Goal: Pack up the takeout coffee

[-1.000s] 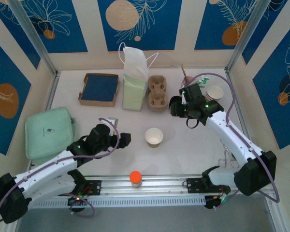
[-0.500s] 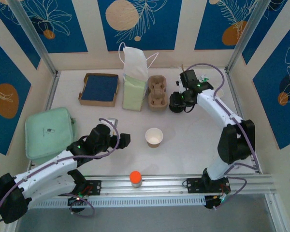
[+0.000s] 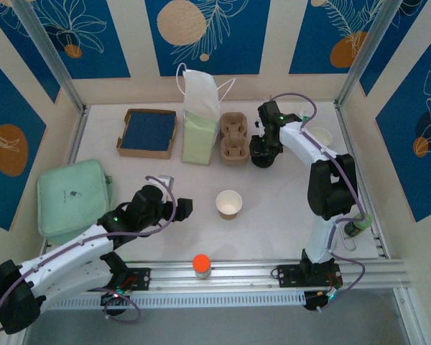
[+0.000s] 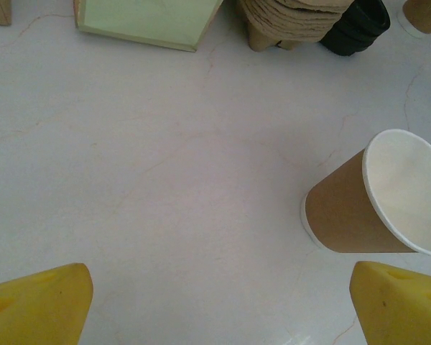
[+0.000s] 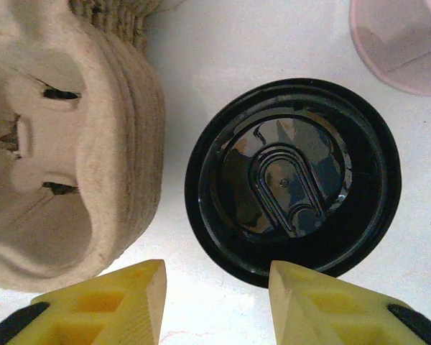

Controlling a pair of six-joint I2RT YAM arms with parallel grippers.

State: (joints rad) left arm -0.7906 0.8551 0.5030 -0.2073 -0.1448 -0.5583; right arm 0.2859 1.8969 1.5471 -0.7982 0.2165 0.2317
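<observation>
Right gripper [image 5: 217, 277], formerly farther right, now hangs over the black lid stack [image 5: 294, 180] beside the cup carrier [image 5: 57, 144], jaws apart. Left gripper [image 4: 219, 277] unchanged, spread wide.

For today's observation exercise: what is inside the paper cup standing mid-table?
The paper cup looks empty: bare white lining, with nothing resting in it. Its own wall hides part of the floor.

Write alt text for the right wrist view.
A black lid lies on the white table just beyond two yellow fingers held apart. A stack of cardboard cup carriers sits left of it; a pink container edges in at top right.
</observation>
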